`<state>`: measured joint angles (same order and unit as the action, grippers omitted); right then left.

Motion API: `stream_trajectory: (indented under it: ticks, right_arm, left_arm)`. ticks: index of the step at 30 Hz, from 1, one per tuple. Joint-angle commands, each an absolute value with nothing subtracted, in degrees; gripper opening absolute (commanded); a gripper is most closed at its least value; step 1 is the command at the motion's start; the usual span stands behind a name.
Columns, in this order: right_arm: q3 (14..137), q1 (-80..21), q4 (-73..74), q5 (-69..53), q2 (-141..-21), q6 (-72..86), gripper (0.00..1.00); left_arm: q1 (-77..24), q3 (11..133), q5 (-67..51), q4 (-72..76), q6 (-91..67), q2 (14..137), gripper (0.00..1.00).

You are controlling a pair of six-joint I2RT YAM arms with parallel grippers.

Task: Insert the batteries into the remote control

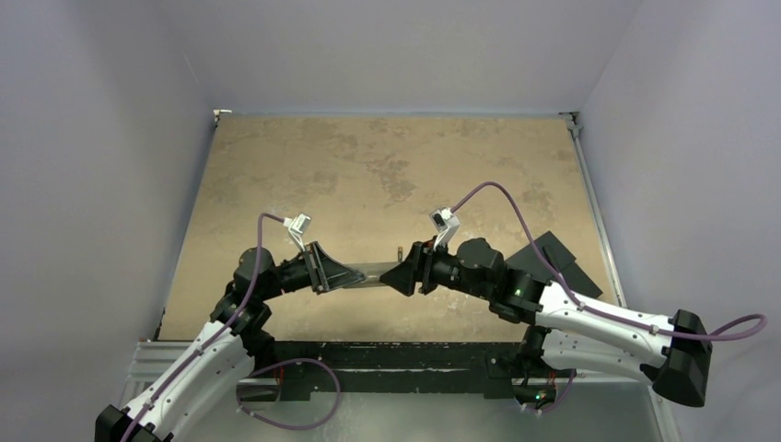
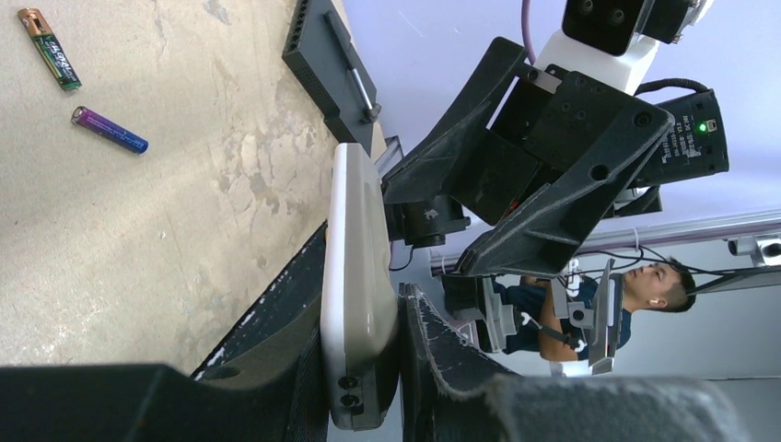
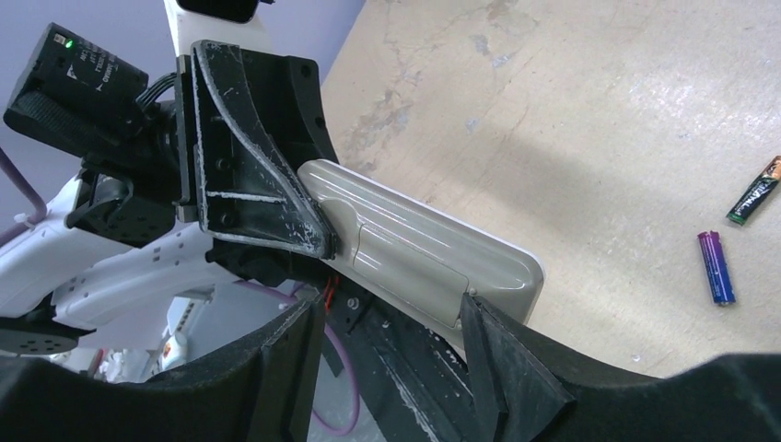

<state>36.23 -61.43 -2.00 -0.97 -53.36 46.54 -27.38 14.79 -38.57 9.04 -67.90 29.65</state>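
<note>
My left gripper (image 1: 343, 274) is shut on one end of the slim white remote control (image 1: 373, 273) and holds it above the table. In the left wrist view the remote (image 2: 355, 230) stands edge-on between my left fingers (image 2: 433, 350). In the right wrist view its grey underside (image 3: 424, 244) faces the camera, with the battery cover closed. My right gripper (image 3: 391, 308) is open at the remote's free end, with one fingertip (image 3: 479, 318) against the cover's edge. The purple battery (image 3: 716, 267) and the dark brassy-ended battery (image 3: 757, 201) lie on the table, also showing in the left wrist view (image 2: 110, 130) (image 2: 53, 48).
A flat black slab (image 1: 555, 258) lies on the table at the right, partly under my right arm. The sandy tabletop (image 1: 387, 166) stretches far beyond the grippers. Pale walls close in on both sides. The metal frame (image 1: 387, 354) runs along the near edge.
</note>
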Motion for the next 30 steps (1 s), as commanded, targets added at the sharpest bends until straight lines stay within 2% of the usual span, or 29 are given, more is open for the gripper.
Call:
stream_trajectory:
  ticks: [1,17,30]
  right_arm:
    - [34.6,-62.3,-7.9,-6.8,-53.4,48.6,0.63]
    - [34.1,-62.3,-9.3,-6.5,-50.9,48.3,0.61]
    - [34.3,-62.3,-11.7,-8.0,-51.3,48.5,0.6]
  left_arm:
    - [-28.2,17.8,-43.7,20.7,-70.5,28.4,0.0]
    - [-28.2,20.6,-39.5,6.3,-62.1,28.3,0.0]
    - [-28.2,20.6,-38.4,3.6,-60.6,29.1,0.0]
